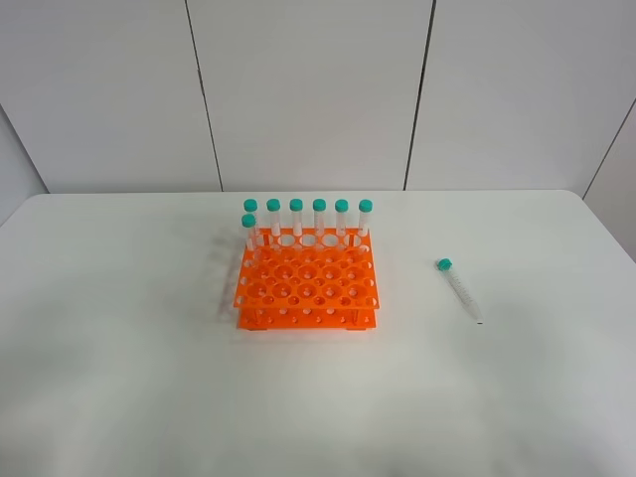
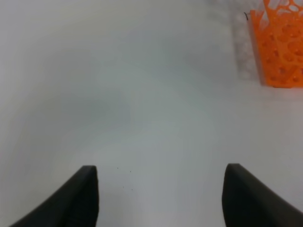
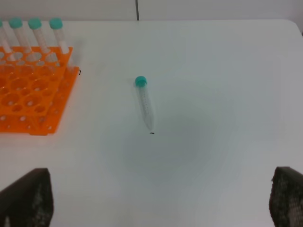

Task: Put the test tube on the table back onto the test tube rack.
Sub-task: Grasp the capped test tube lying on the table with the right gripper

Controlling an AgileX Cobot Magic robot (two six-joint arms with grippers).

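Note:
A clear test tube (image 1: 459,288) with a teal cap lies flat on the white table (image 1: 119,348), right of the orange test tube rack (image 1: 306,283), cap toward the back. Several alike tubes (image 1: 319,217) stand in the rack's back rows. No arm shows in the exterior high view. In the right wrist view my right gripper (image 3: 161,203) is open and empty, with the lying tube (image 3: 144,104) ahead of it and the rack (image 3: 28,94) beside. My left gripper (image 2: 161,198) is open and empty over bare table, with a rack corner (image 2: 279,47) ahead.
A white panelled wall (image 1: 308,89) rises behind the table's back edge. The table's straight right edge (image 1: 606,229) lies well beyond the lying tube.

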